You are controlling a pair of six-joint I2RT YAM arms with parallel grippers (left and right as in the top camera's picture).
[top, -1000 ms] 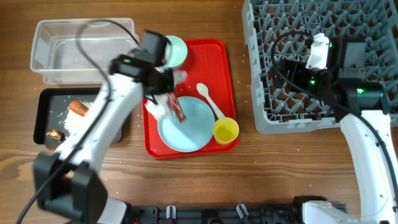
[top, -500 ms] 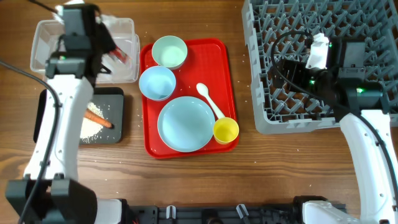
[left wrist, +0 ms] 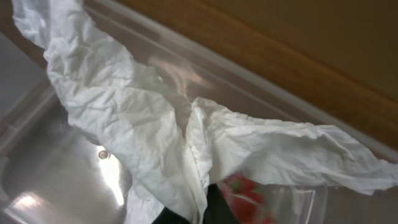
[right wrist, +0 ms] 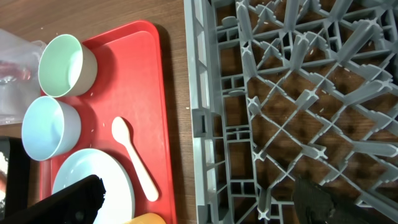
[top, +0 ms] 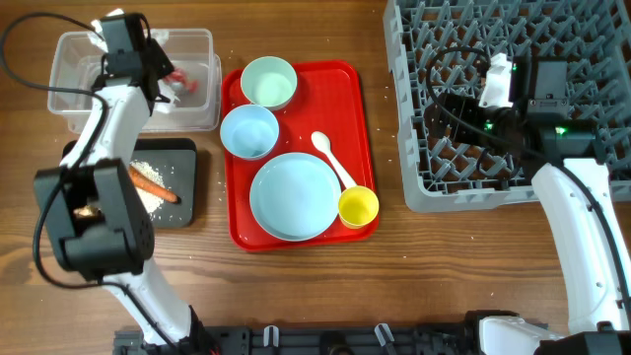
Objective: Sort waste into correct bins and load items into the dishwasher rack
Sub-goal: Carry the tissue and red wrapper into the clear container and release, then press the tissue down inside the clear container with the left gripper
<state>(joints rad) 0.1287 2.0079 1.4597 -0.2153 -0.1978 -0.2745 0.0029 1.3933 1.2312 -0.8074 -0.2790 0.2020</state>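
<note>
My left gripper [top: 166, 77] is down inside the clear tub [top: 79, 59], shut on the crumpled white napkin [left wrist: 143, 118]. The small red wrapper [left wrist: 245, 191] lies against its fingers; both show in the overhead view [top: 185, 81]. The carrot [top: 153, 184] and rice [top: 148, 202] lie in the black tray [top: 187, 202]. The brown lump is hidden by my left arm. On the red tray [top: 347, 84] are two bowls [top: 268, 81] [top: 248, 131], the plate [top: 294, 195], the spoon [top: 333, 158] and the yellow cup [top: 358, 207]. My right gripper [right wrist: 196, 202] is open and empty over the left edge of the grey rack [top: 592, 39].
The rack [right wrist: 280, 93] holds only its upright pegs. The right wrist view also shows the bowls [right wrist: 62, 65], spoon [right wrist: 134, 162] and plate [right wrist: 93, 180]. A few rice grains are scattered on the wood between the red tray and the rack.
My left arm has swung from over the red tray to the clear tub, carrying the napkin and red wrapper, and lowered into it. The right arm has barely moved.
</note>
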